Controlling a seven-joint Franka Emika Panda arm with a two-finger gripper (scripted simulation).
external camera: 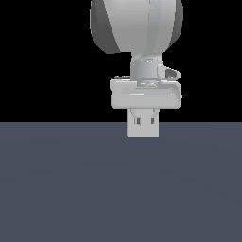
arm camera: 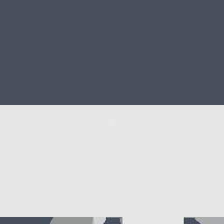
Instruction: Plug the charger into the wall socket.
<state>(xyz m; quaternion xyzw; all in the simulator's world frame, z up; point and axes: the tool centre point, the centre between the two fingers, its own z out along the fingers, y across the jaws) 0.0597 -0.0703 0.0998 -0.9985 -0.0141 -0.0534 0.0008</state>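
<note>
- gripper (external camera: 143, 120) hangs over the grey floor (external camera: 71, 189) in my exterior view, a white-grey box (external camera: 142, 130) at its fingertips; charger or socket, i cannot tell.
- wrist view fills with a pale surface (arm camera: 112, 162); whether the fingers clamp, i cannot tell.

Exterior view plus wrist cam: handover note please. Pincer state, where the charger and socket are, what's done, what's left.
Pincer: low over the grey floor, fingers in front of a flat white-grey plate; open or shut cannot be told.
Wall socket: probably that plate, upright, directly behind the pincer in the exterior view.
Wrist view: a pale surface fills the lower half, very close; which thing it is cannot be told.
Charger: not identifiable.
Done: cannot confirm the plug-in.
Left: locate the charger and verify insertion.
</note>
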